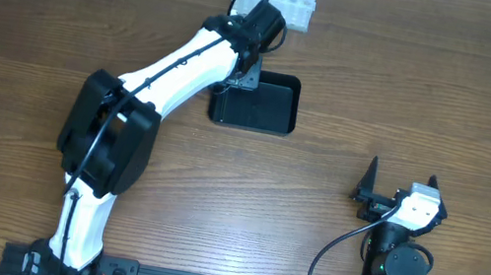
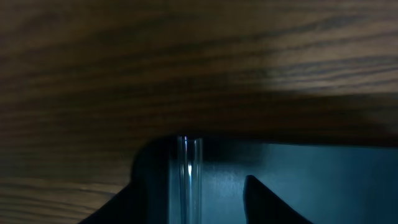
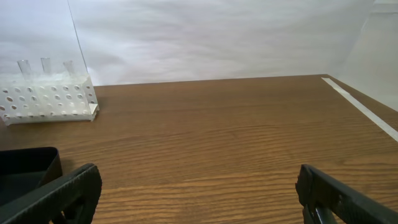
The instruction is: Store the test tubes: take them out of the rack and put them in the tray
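- Progress – the job looks partly done. One clear test tube (image 2: 189, 171) is down inside the black tray (image 1: 270, 112), at the tray's corner. At least three tubes (image 3: 45, 64) stand upright in the white rack (image 3: 46, 99) and are left to move. No other tubes can be seen in the tray.
- The tube at the tray: a thin, colourless glass cylinder, see-through, with pale highlights down its sides. It runs straight out between the left claw's two dark fingers, over the tray's dark floor.
- Left gripper (image 2: 193, 186): lowered into the tray's corner nearest the rack. Its fingers appear parted wider than the tube, with a gap showing on at least one side, so it reads as released rather than clenched – a judgement, since the fingers blend into the black tray.
- Right gripper (image 1: 400, 181): well apart from the tray, near its own arm's base, fingers spread wide and holding nothing.
- Rack: a white block dotted with small holes, just beyond the tray on the side away from the arm bases, close to the tray but not touching it.
- Tray: a shallow black rectangular dish with rounded corners, sitting flat on the wooden table (image 1: 433, 89).
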